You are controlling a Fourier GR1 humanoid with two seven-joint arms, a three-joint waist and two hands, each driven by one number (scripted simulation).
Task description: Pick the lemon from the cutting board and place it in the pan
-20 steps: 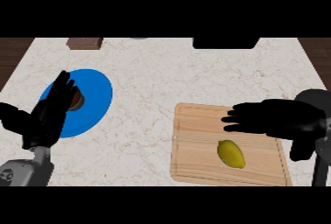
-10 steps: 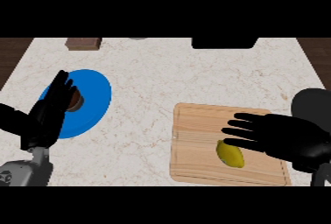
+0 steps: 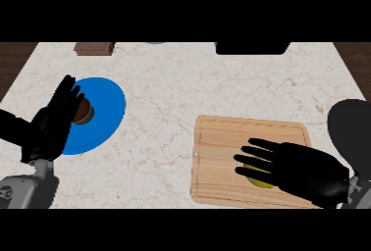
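Note:
The lemon [image 3: 256, 177] lies on the wooden cutting board [image 3: 225, 142] at the lower right, and only a yellow sliver of it shows. My right hand [image 3: 301, 169] is spread over it with straight fingers pointing left, hiding most of the fruit. A dark pan [image 3: 353, 132] stands at the right edge, just beyond the board. My left hand [image 3: 54, 120] rests open at the left, fingers up, in front of a blue plate [image 3: 101, 115].
On the blue plate sits a small brown item [image 3: 84, 110], partly hidden by the left hand. A brown block [image 3: 94, 48] and a black object [image 3: 252, 47] stand along the counter's far edge. Dark wood borders the marble top on both sides.
My right hand has come down and back over the board, from above the lemon to covering it. The left hand has hardly moved.

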